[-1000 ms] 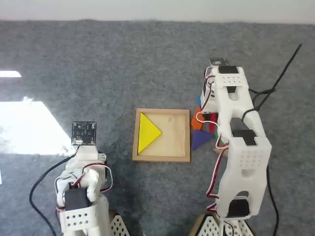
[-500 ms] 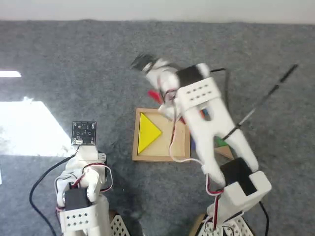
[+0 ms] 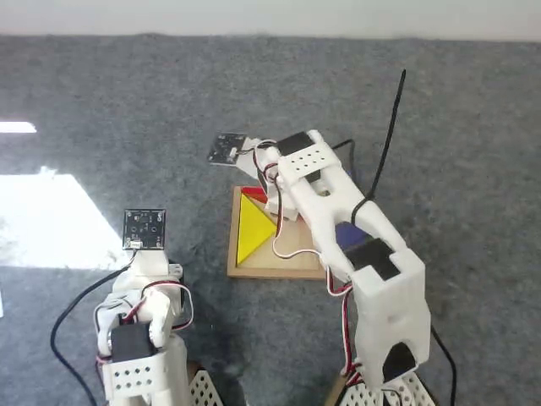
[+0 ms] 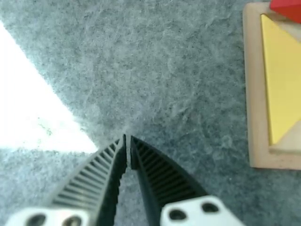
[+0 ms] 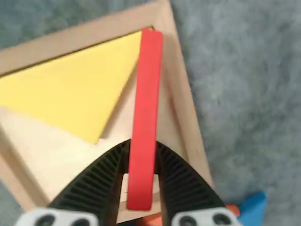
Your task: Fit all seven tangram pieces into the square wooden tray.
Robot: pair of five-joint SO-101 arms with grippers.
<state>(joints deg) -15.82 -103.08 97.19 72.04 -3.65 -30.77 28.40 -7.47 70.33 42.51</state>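
"Well, what sits nearest?"

"The left arm [image 3: 139, 338], folded low at the near edge of the grey carpet [image 3: 127, 101]. Its left gripper [image 4: 127, 137] points down at the carpet, fingers pressed together with nothing between them, beside a bright patch of light [image 3: 42, 220]."

"Any print on it?"

"A black camera board [image 3: 144, 228] on its wrist carries small pale marks, too small to read."

"And the tray?"

"The square wooden tray [image 3: 279, 272] lies flat in the middle, beyond that gripper and to its right. The yellow triangle [image 3: 252, 228] lies flat inside, its long side along the tray's left wall, its tip pointing to the centre."

"Where is the right arm?"

"The right arm [image 3: 338, 220] stretches over the tray from the near right. The right gripper [image 5: 142, 143] is clamped on the red piece [image 5: 146, 94], which stands on edge between narrow fingers. The piece runs along the tray's far wall, its end at the far left corner, next to the yellow triangle's far corner. Whether it touches the wood, I cannot tell."

"Farther out?"

"A second camera board [image 3: 226, 149] juts past the tray's far edge, its marks unreadable too. A blue piece [image 5: 251, 202] lies on the carpet just outside the tray, toward its far right corner."
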